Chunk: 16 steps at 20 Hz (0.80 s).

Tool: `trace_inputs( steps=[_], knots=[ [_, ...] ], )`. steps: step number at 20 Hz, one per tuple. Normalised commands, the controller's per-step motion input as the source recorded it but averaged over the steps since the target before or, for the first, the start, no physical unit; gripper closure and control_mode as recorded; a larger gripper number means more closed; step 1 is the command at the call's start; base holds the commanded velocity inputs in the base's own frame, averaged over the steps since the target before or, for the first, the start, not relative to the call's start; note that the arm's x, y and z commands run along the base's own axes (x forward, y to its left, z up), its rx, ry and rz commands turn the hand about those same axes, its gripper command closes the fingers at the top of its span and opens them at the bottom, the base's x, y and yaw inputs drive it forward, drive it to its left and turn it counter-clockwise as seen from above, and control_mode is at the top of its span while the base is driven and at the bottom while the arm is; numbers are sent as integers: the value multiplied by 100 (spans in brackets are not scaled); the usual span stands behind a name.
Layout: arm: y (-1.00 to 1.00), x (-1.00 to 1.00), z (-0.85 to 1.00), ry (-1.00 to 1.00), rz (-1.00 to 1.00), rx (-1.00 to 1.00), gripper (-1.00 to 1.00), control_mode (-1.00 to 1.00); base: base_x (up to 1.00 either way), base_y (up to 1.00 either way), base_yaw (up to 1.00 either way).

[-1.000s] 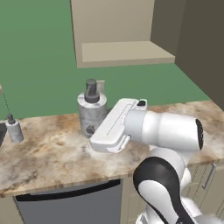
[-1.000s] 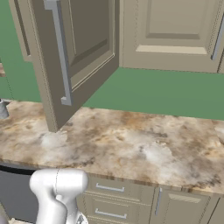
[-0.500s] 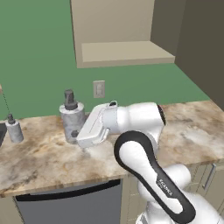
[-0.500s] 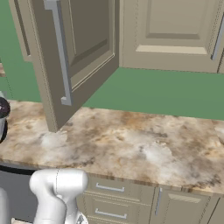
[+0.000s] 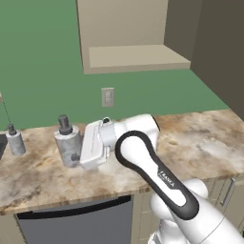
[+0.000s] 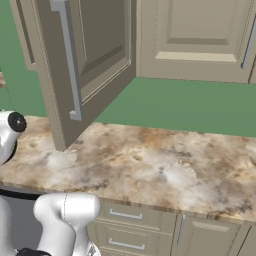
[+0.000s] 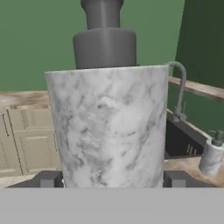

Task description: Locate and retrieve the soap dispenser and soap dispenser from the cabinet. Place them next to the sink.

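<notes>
The jaws are closed on one soap dispenser point(image 7: 107, 127), a finger tip point(image 7: 47, 178) showing at each flank of its marbled body. Over the last second the arm has swung it leftward along the marbled surface point(image 5: 200, 143), well away from the cabinet point(image 5: 136, 57) and its bare shelf, toward the sink point(image 7: 181, 142) and faucet point(image 7: 179, 92). The bottle point(image 5: 68, 143) now sits low over the surface, near the other soap dispenser point(image 5: 15, 140), which already stands by the sink. The task looks nearly finished: lower, release, withdraw.

Pump head point(image 7: 104, 36) top cropped.
</notes>
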Motion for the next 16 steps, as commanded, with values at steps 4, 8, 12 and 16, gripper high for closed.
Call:
trace_inputs(
  steps=[4, 8, 12, 16],
  knots=[
    [16, 13, -50, -16, 18, 4, 100, -100, 0, 0, 0],
    [19, 18, -37, 0, 11, 4, 100, -100, 0, 0, 0],
    [18, 31, -27, -3, 1, 2, 100, -100, 0, 0, 0],
    [17, 37, -35, -6, 0, 4, 100, -100, 0, 0, 0]
  ],
)
